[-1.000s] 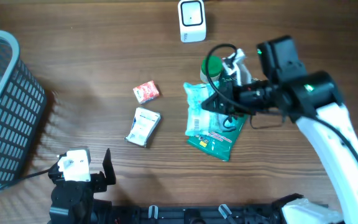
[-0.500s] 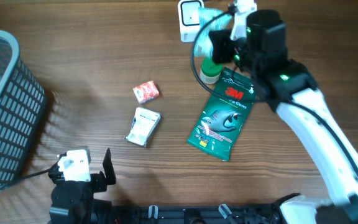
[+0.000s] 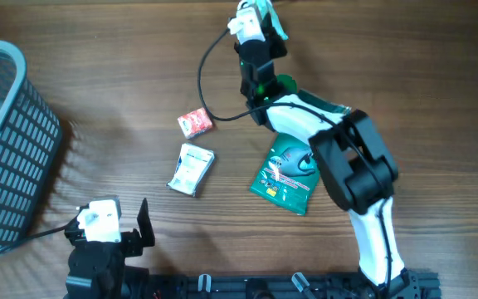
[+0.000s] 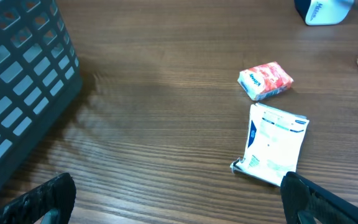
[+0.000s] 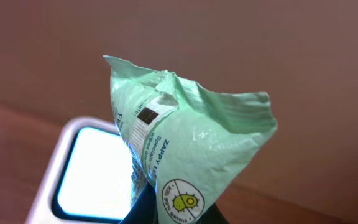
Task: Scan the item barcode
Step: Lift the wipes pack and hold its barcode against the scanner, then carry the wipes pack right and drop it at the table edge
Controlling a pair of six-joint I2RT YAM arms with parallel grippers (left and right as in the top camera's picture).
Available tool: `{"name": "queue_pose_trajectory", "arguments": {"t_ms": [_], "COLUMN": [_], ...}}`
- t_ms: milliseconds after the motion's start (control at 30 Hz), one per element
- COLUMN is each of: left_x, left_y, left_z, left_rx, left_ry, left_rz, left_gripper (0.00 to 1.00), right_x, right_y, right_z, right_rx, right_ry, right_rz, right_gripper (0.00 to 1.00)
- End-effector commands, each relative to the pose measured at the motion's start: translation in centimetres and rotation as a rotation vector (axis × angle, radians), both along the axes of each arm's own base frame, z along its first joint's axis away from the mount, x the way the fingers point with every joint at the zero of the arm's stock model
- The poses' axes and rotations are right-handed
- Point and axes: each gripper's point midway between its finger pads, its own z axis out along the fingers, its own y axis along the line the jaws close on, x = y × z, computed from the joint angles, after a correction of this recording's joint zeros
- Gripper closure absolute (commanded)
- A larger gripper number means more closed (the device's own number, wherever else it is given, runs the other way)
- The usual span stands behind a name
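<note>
1. Right tool: pressed together, pinching the pale green packet by its lower edge. I grip low so that the printed face stands free above my fingers and nothing of mine covers the label.

2. Position of the item: the packet is lifted off the tabletop at the 12 o'clock edge, directly in front of the scanner. In the right wrist view the scanner's lit window lies at 8 o'clock of the packet, close behind it. A small dark printed block sits near the packet's top fold. It is too small to tell whether this is the barcode.

3. Judgement: the packet is presented but crumpled, and its face appears turned partly away from the window. The next move probably calls for rotating the wrist until the code faces the light squarely.

4. Left tool: spread wide, holding nothing, parked at 7 o'clock, clear of the work.

5. Waiting items: red packet and white packet near centre, green 3M pack at 3 o'clock of them. The basket stands at 9 o'clock, probably for scanned goods.
</note>
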Motion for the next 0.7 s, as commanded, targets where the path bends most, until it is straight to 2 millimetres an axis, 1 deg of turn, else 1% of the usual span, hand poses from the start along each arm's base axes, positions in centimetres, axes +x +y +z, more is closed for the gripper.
{"name": "queue_pose_trajectory", "arguments": {"t_ms": [0, 67, 100, 133, 167, 200, 267, 333, 367, 400, 467, 500, 533, 567, 600, 633, 667], "left_x": [0.0, 0.0, 0.0, 0.0, 0.0, 0.0, 0.0, 0.0, 0.0, 0.0, 0.0, 0.0, 0.0, 0.0, 0.0, 0.0, 0.0], "left_y": [-0.2, -0.2, -0.2, -0.2, -0.2, -0.2, -0.2, -0.2, -0.2, -0.2, -0.2, -0.2, -0.2, -0.2, -0.2, -0.2, -0.2], "left_z": [0.1, 0.1, 0.1, 0.1, 0.1, 0.1, 0.1, 0.1, 0.1, 0.1, 0.1, 0.1, 0.1, 0.1, 0.1, 0.1, 0.1], "left_rx": [-0.010, -0.010, -0.010, -0.010, -0.010, -0.010, -0.010, -0.010, -0.010, -0.010, -0.010, -0.010, -0.010, -0.010, -0.010, -0.010, -0.010], "left_ry": [-0.008, -0.008, -0.008, -0.008, -0.008, -0.008, -0.008, -0.008, -0.008, -0.008, -0.008, -0.008, -0.008, -0.008, -0.008, -0.008, -0.008], "left_rz": [-0.010, -0.010, -0.010, -0.010, -0.010, -0.010, -0.010, -0.010, -0.010, -0.010, -0.010, -0.010, -0.010, -0.010, -0.010, -0.010, -0.010], "left_gripper": [0.00, 0.00, 0.00, 0.00, 0.00, 0.00, 0.00, 0.00, 0.00, 0.00, 0.00, 0.00, 0.00, 0.00, 0.00, 0.00, 0.00], "right_x": [2.0, 2.6, 2.7, 2.6, 2.5, 2.4, 2.3, 1.9, 1.6, 1.1, 0.5, -0.2, -0.7, -1.6, -2.1, -2.8, -3.7], "right_y": [1.1, 1.6, 1.9, 2.1, 2.3, 2.4, 2.4, 2.7, 2.6, 2.3, 1.8, 0.6, -1.2, -4.4, -7.0, -10.9, -16.2], "right_z": [1.5, 0.2, -0.9, -1.3, -2.3, -2.9, -3.1, -2.7, -1.6, 0.7, 4.9, 8.6, 11.9, 15.7, 17.5, 19.4, 20.4], "right_rx": [-0.065, -0.124, -0.148, -0.154, -0.151, -0.158, -0.193, -0.320, -0.350, -0.354, -0.395, -0.375, -0.338, -0.295, -0.265, -0.230, -0.194], "right_ry": [-0.060, -0.041, -0.026, -0.014, 0.020, 0.043, 0.057, 0.065, 0.038, -0.022, -0.080, -0.112, -0.140, -0.161, -0.169, -0.172, -0.162], "right_rz": [-0.019, -0.011, -0.002, 0.001, 0.013, 0.018, 0.015, 0.007, -0.029, -0.084, -0.127, -0.173, -0.231, -0.322, -0.392, -0.502, -0.652], "right_gripper": [0.96, 0.95, 0.95, 0.96, 0.95, 0.95, 0.95, 0.95, 0.96, 0.96, 0.96, 0.96, 0.96, 0.96, 0.96, 0.96, 0.96]}}
